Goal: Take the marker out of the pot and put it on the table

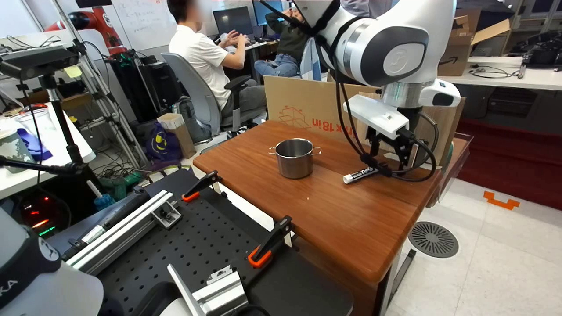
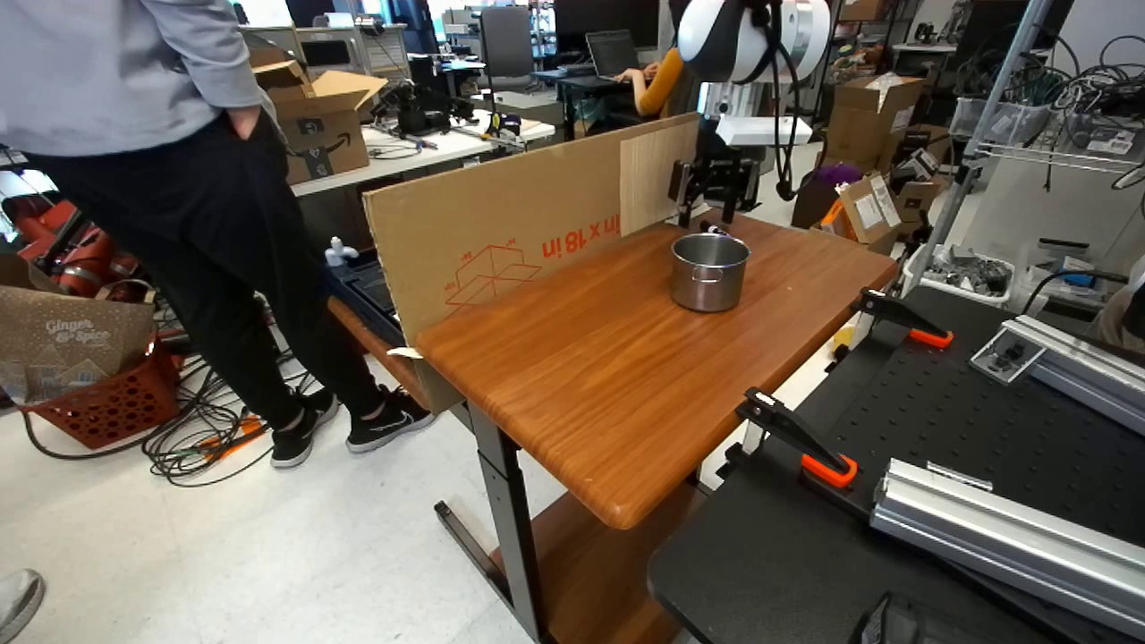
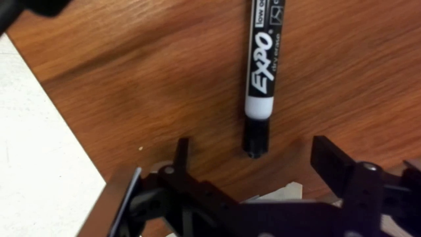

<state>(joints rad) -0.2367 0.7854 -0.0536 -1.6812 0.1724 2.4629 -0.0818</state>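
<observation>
Counter (image 1: 333, 224) of reddish-brown wood carries the whole job, and a tall sheet of corrugated cardboard (image 2: 501, 237) stands along one long edge of it. The Franka Panda arm (image 1: 395, 48) reaches down beside that cardboard, close to one end of the counter. Its Robotiq claw (image 3: 250, 146) points downward with the fingers (image 3: 332, 161) well apart and nothing pinched between them; how near the tips come to the wood I cannot tell. The two-handled stainless-steel pot (image 1: 295, 166) stands upright on the counter, apart from the claw, its floor hidden behind its own wall. Smallest of the lot, the black Expo dry-erase marker (image 3: 263, 59) lies flat on the counter, outside the pot: in the wrist view its black end appears to reach into the gap between the fingers, touching neither, while in an exterior view its white end (image 1: 348, 178) sticks out from under the claw. To my eye the taking-out and setting-down are both done, and the retreat is the step in hand. The next move calls for a straight lift, fingers apart, until the tips clear the marker, and only then a swing aside; drifting sideways too soon could knock the barrel and set it rolling.
</observation>
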